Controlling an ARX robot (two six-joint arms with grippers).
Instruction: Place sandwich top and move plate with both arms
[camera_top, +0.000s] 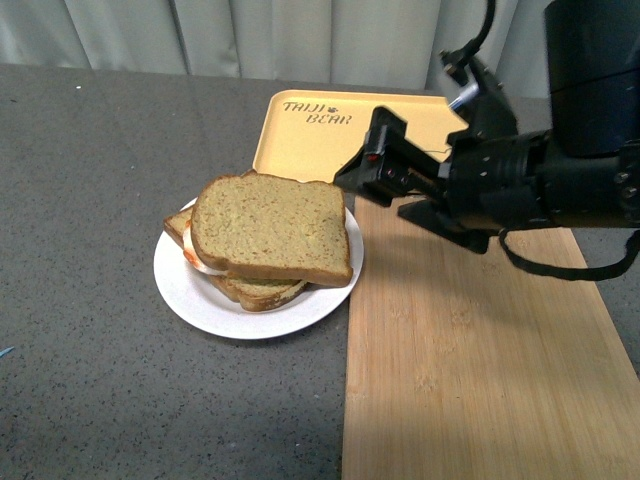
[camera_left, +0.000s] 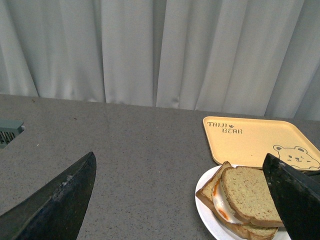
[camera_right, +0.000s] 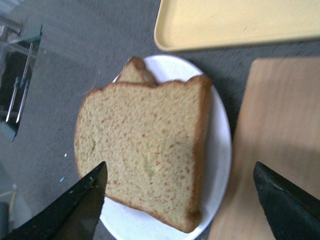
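Note:
The sandwich top (camera_top: 272, 226) is a speckled tan slice lying on the egg and lower bread slice, all on the round white plate (camera_top: 195, 290). My right gripper (camera_top: 362, 172) hangs open just right of the plate's far edge, nothing between its fingers. From the right wrist, the sandwich top (camera_right: 142, 150) fills the middle over the plate (camera_right: 220, 135), and the right gripper (camera_right: 182, 192) stands wide open above them. The left wrist view has the sandwich top (camera_left: 247, 192) and plate (camera_left: 207, 212) off to one side, with my left gripper (camera_left: 187, 197) open over bare table. The left arm is absent from the front view.
A yellow bear tray (camera_top: 330, 135) lies behind the plate. A bamboo cutting board (camera_top: 470, 340) runs along the plate's right side, under the right arm. Grey tabletop (camera_top: 90, 230) spreads to the left, and a pale curtain (camera_left: 160, 50) closes the back.

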